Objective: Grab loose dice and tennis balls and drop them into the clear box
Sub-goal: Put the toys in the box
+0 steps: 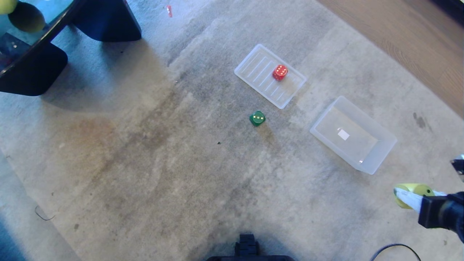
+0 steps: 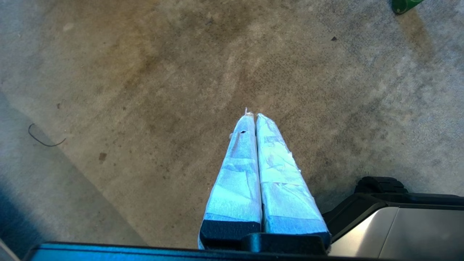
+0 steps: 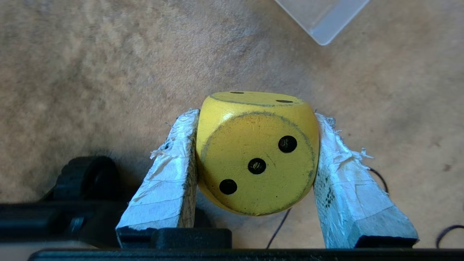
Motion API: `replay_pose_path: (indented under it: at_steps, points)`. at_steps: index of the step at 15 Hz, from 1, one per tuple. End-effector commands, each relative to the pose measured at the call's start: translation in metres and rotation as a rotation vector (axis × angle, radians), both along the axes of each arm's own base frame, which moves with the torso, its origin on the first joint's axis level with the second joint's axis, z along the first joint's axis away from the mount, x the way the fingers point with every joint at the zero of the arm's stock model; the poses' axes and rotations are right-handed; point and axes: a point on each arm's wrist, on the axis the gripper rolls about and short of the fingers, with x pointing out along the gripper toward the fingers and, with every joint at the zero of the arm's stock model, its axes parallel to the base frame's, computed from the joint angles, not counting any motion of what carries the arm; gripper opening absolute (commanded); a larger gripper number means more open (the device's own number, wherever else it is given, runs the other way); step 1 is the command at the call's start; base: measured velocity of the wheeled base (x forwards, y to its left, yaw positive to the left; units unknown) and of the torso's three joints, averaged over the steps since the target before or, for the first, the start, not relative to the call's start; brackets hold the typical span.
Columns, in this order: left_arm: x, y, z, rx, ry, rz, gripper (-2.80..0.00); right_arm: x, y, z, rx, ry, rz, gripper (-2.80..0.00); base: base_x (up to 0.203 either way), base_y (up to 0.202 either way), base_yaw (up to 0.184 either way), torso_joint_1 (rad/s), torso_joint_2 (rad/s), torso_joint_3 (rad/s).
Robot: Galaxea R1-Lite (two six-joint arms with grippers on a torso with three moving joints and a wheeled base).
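- Right pincer (image 3: 255, 116): sitting at the lower right edge of the head view, its two tape-wrapped fingers (image 3: 170, 174) pressing on opposite sides of the yellow die (image 3: 257, 152) and holding it clear of the carpet (image 1: 145, 163); the face turned toward the wrist camera is showing three black pips, and the face beyond it is showing two.
- Clear box (image 1: 353, 136): lying on the carpet at centre right of the head view, up and to the left of the held die and apart from it; a small white label on its floor is carrying no readable writing.
- Ribbed tray (image 1: 253, 70): resting above centre, with the red die (image 1: 280, 72) sitting on it, well apart from the right pincer.
- Green die (image 1: 257, 118): lying on the carpet just below the tray, three pips facing up.
- Left pincer (image 2: 255, 116): hanging over bare carpet, its taped fingers pressed together with nothing between them.
- Tennis ball (image 1: 27, 16): showing at the upper left corner by dark furniture (image 1: 36, 69).
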Motion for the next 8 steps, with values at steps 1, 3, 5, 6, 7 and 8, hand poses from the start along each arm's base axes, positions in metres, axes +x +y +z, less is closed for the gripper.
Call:
replay_pose_path:
  at_steps: [1, 3, 5, 6, 7, 8]
  points:
    - [0.000, 0.000, 0.000, 0.000, 0.000, 0.000, -2.80, -0.058, -0.002, 0.010, -0.005, -0.125, -0.012, -2.80, 0.000, 0.000, 0.000, 0.000, 0.00, 0.000]
    - [0.000, 0.000, 0.000, 0.000, 0.000, 0.000, -2.80, -0.098, -0.004, -0.005, -0.022, -0.114, -0.033, -2.80, 0.000, 0.000, 0.000, 0.000, 0.00, 0.000]
    - [0.000, 0.000, 0.000, 0.000, 0.000, 0.000, -2.80, -0.125, -0.005, -0.025, -0.036, -0.077, -0.061, -2.80, 0.000, 0.000, 0.000, 0.000, 0.00, 0.000]
    - [0.000, 0.000, 0.000, 0.000, 0.000, 0.000, -2.80, -0.134, -0.005, -0.033, -0.040, -0.081, -0.080, -2.80, 0.000, 0.000, 0.000, 0.000, 0.00, 0.000]
    - [0.000, 0.000, 0.000, 0.000, 0.000, 0.000, -2.80, -0.141, -0.005, -0.043, -0.042, -0.079, -0.099, -2.80, 0.000, 0.000, 0.000, 0.000, 0.00, 0.000]
    - [0.000, 0.000, 0.000, 0.000, 0.000, 0.000, -2.80, -0.142, -0.005, -0.051, -0.041, -0.065, -0.114, -2.80, 0.000, 0.000, 0.000, 0.000, 0.00, 0.000]
